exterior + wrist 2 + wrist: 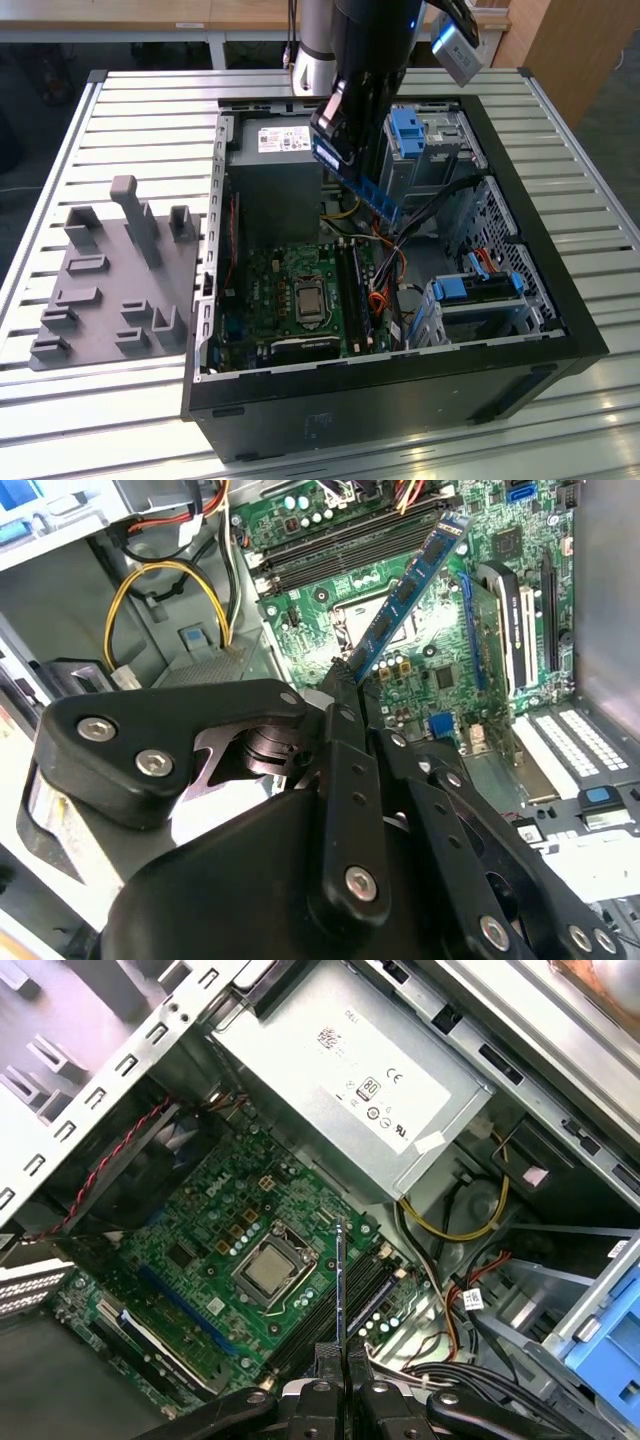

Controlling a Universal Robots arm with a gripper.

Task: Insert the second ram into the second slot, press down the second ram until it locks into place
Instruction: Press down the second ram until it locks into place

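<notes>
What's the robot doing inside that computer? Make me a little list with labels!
holder: gripper, shut on the blue memory stick
stick: tilted, in the air above the green board, not in a slot
slots: long black slots beside the square chip socket
box: open computer case on a slatted table

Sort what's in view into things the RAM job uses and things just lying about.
Belongs to the job: the second ram, clamped in the gripper above the motherboard; the memory slots.
Just lying about: grey fixture tray beside the case; power supply; processor socket; blue drive caddy; yellow cables.
</notes>
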